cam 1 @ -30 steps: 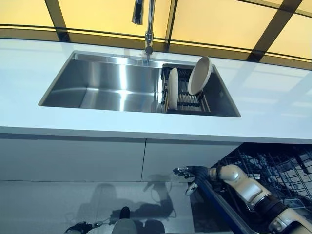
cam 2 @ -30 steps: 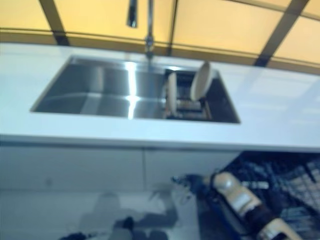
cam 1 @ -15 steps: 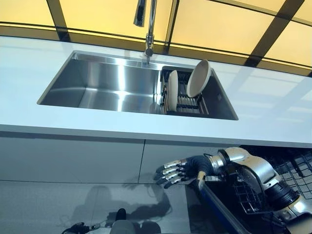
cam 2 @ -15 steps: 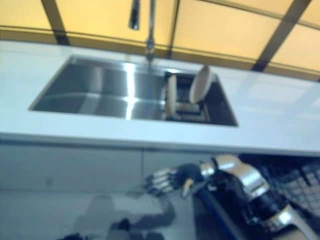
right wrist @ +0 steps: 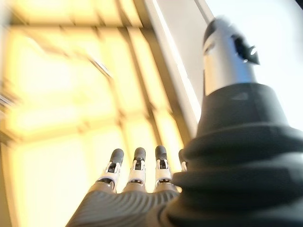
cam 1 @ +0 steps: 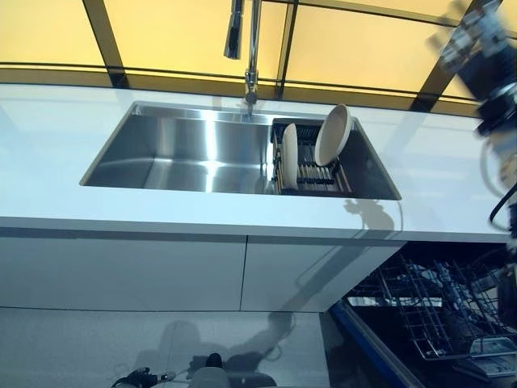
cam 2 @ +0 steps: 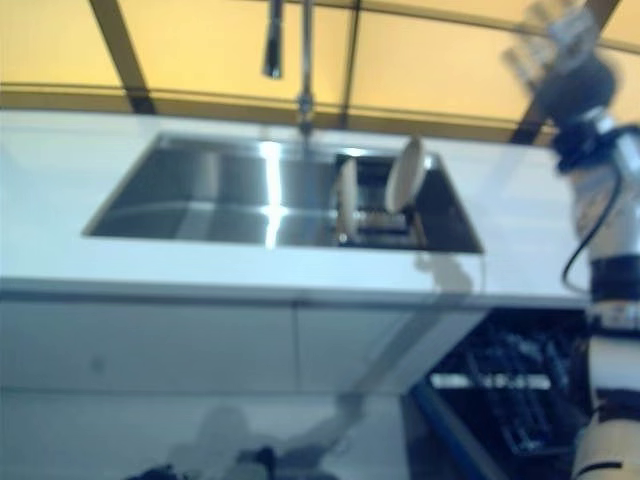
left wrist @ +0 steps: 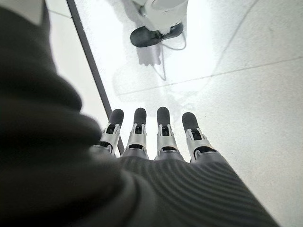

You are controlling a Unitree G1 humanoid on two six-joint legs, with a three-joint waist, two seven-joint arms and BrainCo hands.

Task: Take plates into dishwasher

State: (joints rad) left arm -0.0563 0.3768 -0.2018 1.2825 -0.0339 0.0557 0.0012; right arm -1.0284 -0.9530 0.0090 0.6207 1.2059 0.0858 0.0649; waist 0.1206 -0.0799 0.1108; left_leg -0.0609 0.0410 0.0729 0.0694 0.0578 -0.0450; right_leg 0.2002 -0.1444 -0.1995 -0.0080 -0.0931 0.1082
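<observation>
Two beige plates stand in a dark rack (cam 1: 311, 171) at the right end of the steel sink (cam 1: 186, 149). One plate (cam 1: 288, 155) is upright and edge-on; the other plate (cam 1: 332, 134) leans against the rack's back. My right hand (cam 2: 560, 60) is raised high over the counter's right end, well to the right of the plates, with straight fingers (right wrist: 136, 172) and nothing in it. My left hand (left wrist: 161, 142) hangs low over the floor, fingers straight and empty. The open dishwasher's wire rack (cam 1: 428, 311) shows below the counter at the lower right.
A tall faucet (cam 1: 252, 48) rises behind the sink's middle. The white counter (cam 1: 73, 202) runs the full width, with white cabinet fronts (cam 1: 161, 271) beneath. Yellow window panes with dark bars stand behind. The dishwasher's blue-edged door (cam 1: 363, 343) juts out over the floor.
My right arm has swung up from beside the dishwasher below the counter to high above the counter's right end. The plates have not moved; the camera shifted a little.
</observation>
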